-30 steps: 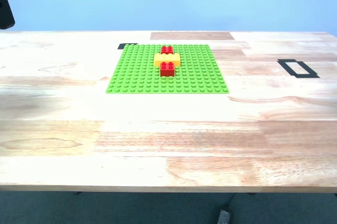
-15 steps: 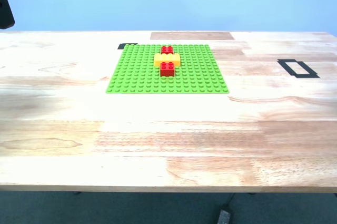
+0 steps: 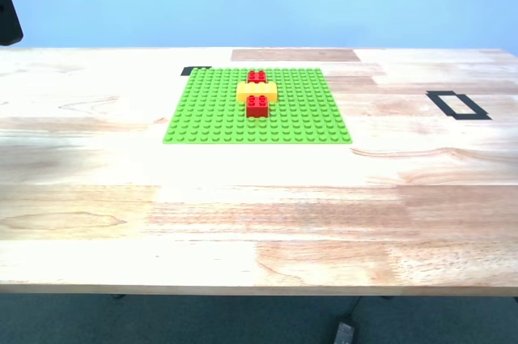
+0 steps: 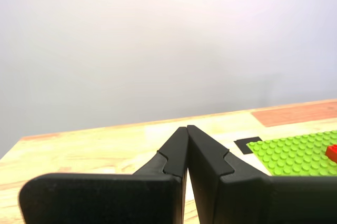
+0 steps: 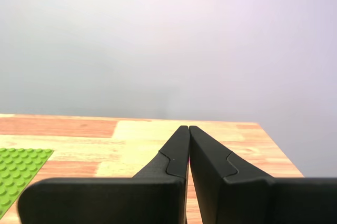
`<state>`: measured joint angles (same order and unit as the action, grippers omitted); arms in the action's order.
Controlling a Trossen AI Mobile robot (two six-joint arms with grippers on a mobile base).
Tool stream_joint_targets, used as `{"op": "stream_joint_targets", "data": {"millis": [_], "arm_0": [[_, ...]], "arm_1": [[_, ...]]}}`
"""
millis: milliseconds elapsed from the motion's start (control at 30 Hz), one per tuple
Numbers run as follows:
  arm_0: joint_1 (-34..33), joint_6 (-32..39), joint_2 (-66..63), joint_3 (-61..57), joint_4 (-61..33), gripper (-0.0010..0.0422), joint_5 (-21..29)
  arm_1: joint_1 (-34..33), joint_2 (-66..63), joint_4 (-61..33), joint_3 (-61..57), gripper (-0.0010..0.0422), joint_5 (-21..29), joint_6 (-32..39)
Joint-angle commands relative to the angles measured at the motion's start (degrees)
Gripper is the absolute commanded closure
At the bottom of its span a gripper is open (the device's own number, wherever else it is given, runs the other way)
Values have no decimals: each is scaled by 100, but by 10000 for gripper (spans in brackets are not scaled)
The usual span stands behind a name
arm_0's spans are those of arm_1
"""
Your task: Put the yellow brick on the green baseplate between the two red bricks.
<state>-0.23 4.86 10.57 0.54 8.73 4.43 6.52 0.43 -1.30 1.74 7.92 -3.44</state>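
The green baseplate (image 3: 257, 106) lies flat toward the far middle of the wooden table in the exterior view. On it the yellow brick (image 3: 256, 91) sits between the two red bricks, one behind it (image 3: 256, 77) and one in front (image 3: 257, 105), touching both. My first gripper (image 4: 187, 128) is shut on nothing, held above the table away from the baseplate (image 4: 295, 151), with a red brick's edge (image 4: 333, 153) showing. My second gripper (image 5: 188, 127) is shut and empty too, a baseplate corner (image 5: 18, 166) off to its side.
A black tape rectangle outline (image 3: 458, 104) marks the table at the exterior view's right. A small black tape patch (image 3: 194, 70) lies by the baseplate's far corner. A dark object (image 3: 8, 12) pokes in at the exterior view's left edge.
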Motion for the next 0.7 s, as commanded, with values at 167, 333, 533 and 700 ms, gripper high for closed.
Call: {"op": "stream_joint_targets", "data": {"millis": [167, 333, 533, 700], "arm_0": [[0, 4, 2, 55, -278, 412, 0], [0, 2, 2, 52, -278, 413, 2], [0, 2, 2, 52, -280, 413, 0], [0, 4, 2, 52, -280, 412, 2]], "arm_1": [[2, 0, 2, 2, 413, -17, 7], [2, 0, 2, 2, 413, -17, 2], [4, 0, 0, 2, 413, -17, 9], [4, 0, 2, 2, 413, -17, 2]]}}
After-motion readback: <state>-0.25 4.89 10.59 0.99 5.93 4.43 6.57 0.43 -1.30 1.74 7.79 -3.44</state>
